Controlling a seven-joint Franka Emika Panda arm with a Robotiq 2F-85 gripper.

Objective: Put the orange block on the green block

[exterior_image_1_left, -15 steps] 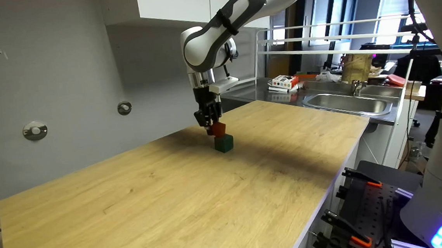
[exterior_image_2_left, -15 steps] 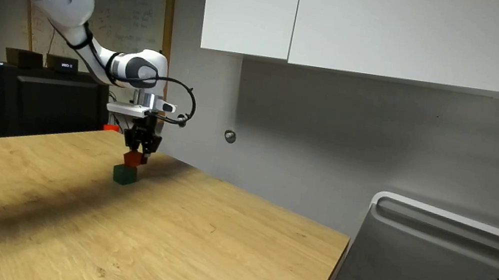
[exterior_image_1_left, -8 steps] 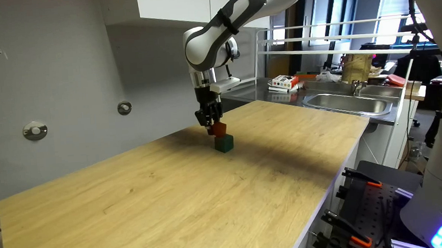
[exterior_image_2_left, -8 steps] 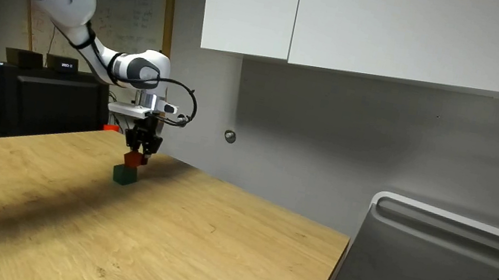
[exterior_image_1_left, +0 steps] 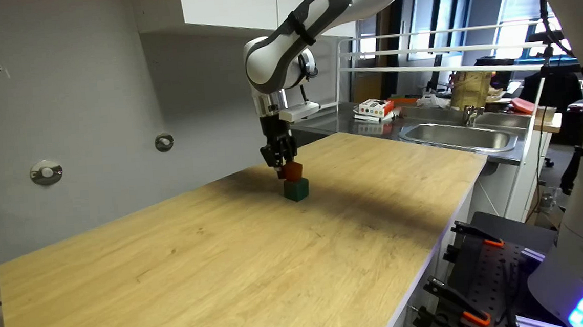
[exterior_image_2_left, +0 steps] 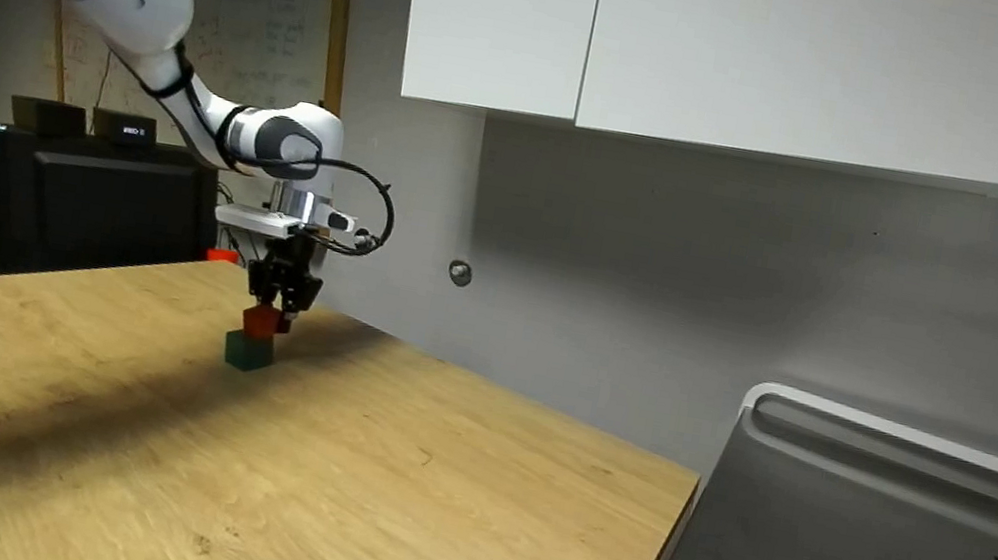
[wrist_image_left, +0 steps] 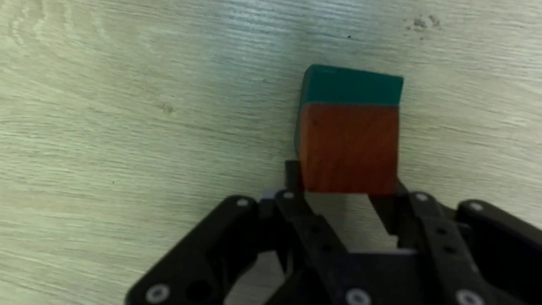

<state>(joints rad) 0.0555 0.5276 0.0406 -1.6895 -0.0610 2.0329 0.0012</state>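
The orange block is a small reddish cube, seen in both exterior views and in the wrist view. My gripper points down and is shut on it, a finger on each side; the gripper also shows in the other views. The green block stands on the wooden table right below the orange block, also seen in an exterior view. The two blocks seem to touch. In the wrist view the orange block hides most of the green block, whose far strip shows.
The wooden tabletop ends at a grey wall behind the blocks. White cupboards hang above. A metal counter with a sink and a box adjoins the table. A black monitor stands beyond the table.
My gripper and the orange block have shifted slightly sideways, more squarely over the green block. The grip on the orange block looks the same.
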